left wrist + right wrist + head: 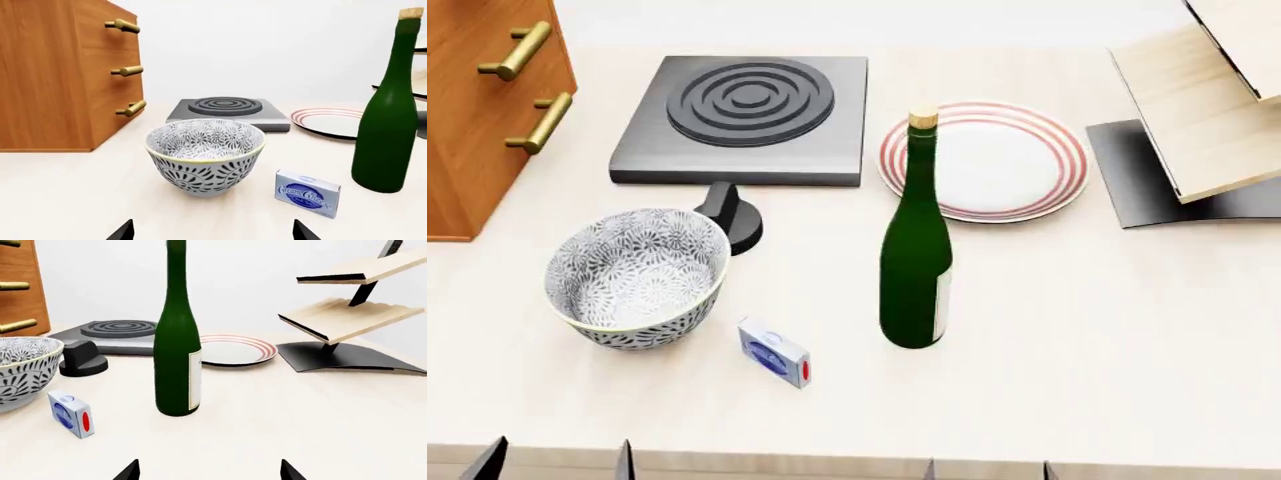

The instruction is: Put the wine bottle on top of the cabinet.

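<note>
The wine bottle (916, 262) stands upright in the middle of the pale counter, dark green with a tan cork; its pale label faces right. It also shows in the left wrist view as the wine bottle (390, 115) and in the right wrist view as the wine bottle (177, 345). The reddish-brown cabinet (481, 110) with brass handles stands at the far left; the cabinet (60, 75) fills one side of the left wrist view. My left gripper (558, 462) and right gripper (988, 470) sit at the counter's near edge, both open and empty, well short of the bottle.
A patterned bowl (634, 275) and a small cream cheese box (774, 353) lie left of the bottle. Behind are a dark burner plate (745, 118) with a black knob (731, 212), a red-rimmed plate (988, 160), and a slanted pale wooden rack (1201, 100) at the right.
</note>
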You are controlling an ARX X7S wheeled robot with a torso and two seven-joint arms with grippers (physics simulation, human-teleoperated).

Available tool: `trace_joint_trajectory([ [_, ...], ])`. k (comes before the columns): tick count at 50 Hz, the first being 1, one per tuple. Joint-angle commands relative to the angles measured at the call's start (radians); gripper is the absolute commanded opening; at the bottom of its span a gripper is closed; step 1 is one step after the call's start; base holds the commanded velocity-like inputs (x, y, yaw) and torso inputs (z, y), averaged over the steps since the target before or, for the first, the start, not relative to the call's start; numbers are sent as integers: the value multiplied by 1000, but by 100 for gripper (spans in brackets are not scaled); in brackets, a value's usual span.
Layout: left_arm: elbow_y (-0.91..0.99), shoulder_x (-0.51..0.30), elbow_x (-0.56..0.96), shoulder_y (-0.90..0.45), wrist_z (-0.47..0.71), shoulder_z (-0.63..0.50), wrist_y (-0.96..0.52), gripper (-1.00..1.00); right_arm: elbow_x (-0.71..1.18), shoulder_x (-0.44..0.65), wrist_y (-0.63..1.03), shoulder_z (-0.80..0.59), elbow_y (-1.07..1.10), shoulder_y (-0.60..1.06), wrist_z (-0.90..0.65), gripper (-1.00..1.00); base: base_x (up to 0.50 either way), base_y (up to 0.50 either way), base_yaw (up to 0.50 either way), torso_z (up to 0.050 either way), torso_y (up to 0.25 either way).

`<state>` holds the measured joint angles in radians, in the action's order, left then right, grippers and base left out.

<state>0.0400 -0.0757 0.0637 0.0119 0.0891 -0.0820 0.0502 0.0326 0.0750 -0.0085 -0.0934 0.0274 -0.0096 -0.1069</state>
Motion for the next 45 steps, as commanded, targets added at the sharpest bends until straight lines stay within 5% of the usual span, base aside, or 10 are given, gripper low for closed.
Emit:
trace_joint_trajectory([
  [1,124,-24,2,27,27,-15,-21,100,-15,16,37,-28,129,-28,-33,100,0,0,0,0,0],
  [31,833,-74,-40,-18,65,-108,-390,100,-36,59,420,-99,815,6,-61,100,0,0,0,0,0],
  [45,1003,-80,-43,-71,80,-141,-522,100,-16,73,543,-103,974,50,-79,100,0,0,0,0,0],
])
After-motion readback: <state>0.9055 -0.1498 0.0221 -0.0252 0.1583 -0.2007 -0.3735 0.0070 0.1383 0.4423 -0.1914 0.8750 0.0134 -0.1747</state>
